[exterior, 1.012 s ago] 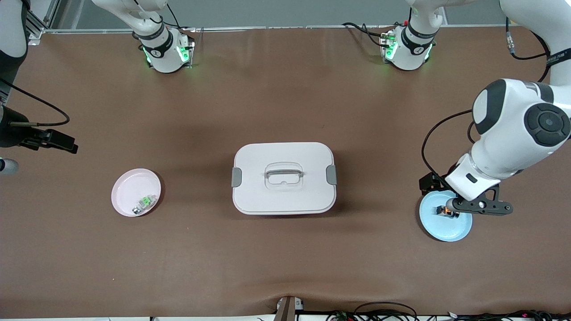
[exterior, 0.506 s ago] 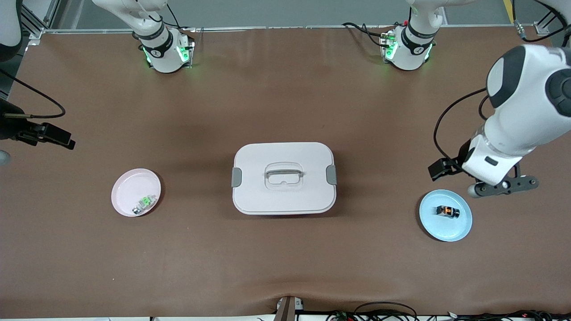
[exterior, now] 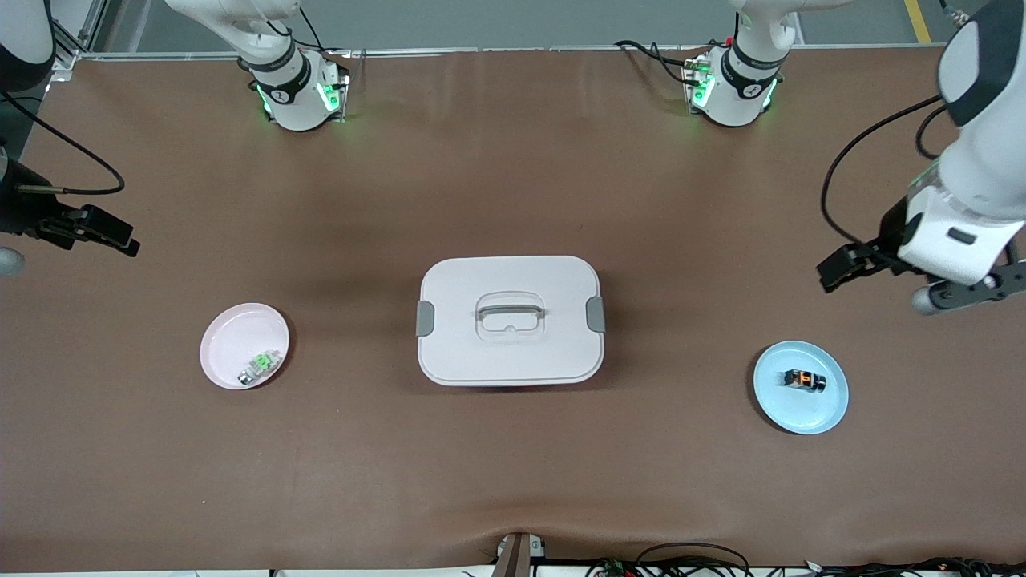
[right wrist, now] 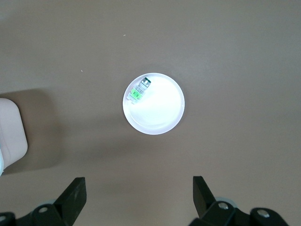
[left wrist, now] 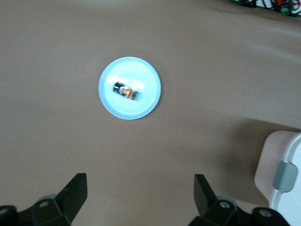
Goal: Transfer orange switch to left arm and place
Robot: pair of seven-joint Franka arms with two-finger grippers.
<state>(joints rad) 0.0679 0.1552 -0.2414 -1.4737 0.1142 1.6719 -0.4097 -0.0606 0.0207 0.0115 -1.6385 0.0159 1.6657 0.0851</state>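
Switch [exterior: 804, 380], small and black with an orange band, lying on its side near the middle of the blue plate [exterior: 826, 413], touching nothing else. Blue plate flat on the desk [exterior: 513, 160], at about 4 o'clock from the box [exterior: 510, 353] in the front view, toward the left arm's end, well apart from the box. Box closed, in the middle of the desk, grey latches at 3 and 9 o'clock, grey handle on top. At about 9 o'clock from the box, toward the right arm's end: pink plate [exterior: 232, 336], with a small green-and-silver part [exterior: 258, 367] close to its rim. Left arm [exterior: 970, 176] up in the air, left jaws over bare desk at about 1 o'clock from the blue plate, wide apart and holding nothing; both fingers [left wrist: 75, 193] seen in the left wrist view, with the switch [left wrist: 124, 92] and its plate between them, clear of both. Right arm [exterior: 24, 216] at the edge of the front view, at about 10 o'clock from the pink plate, right jaws hovering over the desk, also wide apart and empty; fingers [right wrist: 75, 193] well apart in the right wrist view, pink plate between them and well clear of them.
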